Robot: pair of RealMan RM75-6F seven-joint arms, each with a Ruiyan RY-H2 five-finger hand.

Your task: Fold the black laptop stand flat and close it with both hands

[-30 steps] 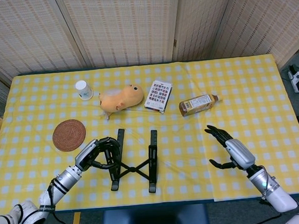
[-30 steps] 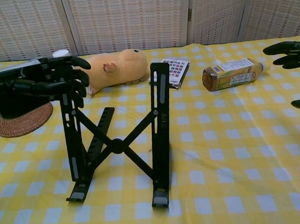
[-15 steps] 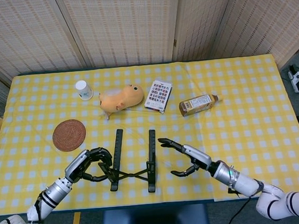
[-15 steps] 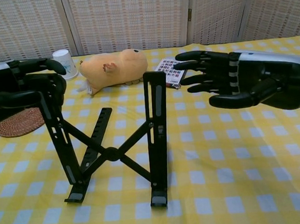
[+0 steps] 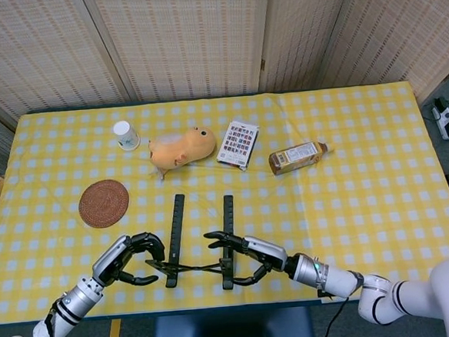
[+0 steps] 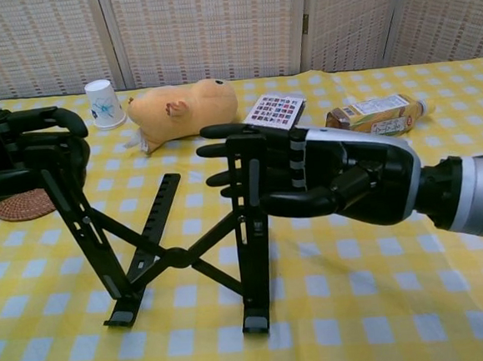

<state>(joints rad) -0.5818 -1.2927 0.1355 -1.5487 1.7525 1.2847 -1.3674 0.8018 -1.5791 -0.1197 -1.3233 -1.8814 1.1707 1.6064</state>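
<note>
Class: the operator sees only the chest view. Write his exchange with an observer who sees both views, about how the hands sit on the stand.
Operator: Where does my right hand reach?
Observer: Head view: the right hand comes from the right, and its fingers cross the right rail of the stand.
Operator: The left hand?
Observer: The left hand sits outside the left rail's near half, fingers curled toward it.
Operator: The rails?
Observer: Roughly parallel, with a gap between.

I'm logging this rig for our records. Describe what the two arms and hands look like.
Both hands are black with jointed fingers and silver-grey plates on the back: the left hand and the right hand. In the chest view the right hand shows a glossy black palm and a grey metal wrist cuff. The forearms are silver and white in ringed segments; a thin dark cable runs along each.
</note>
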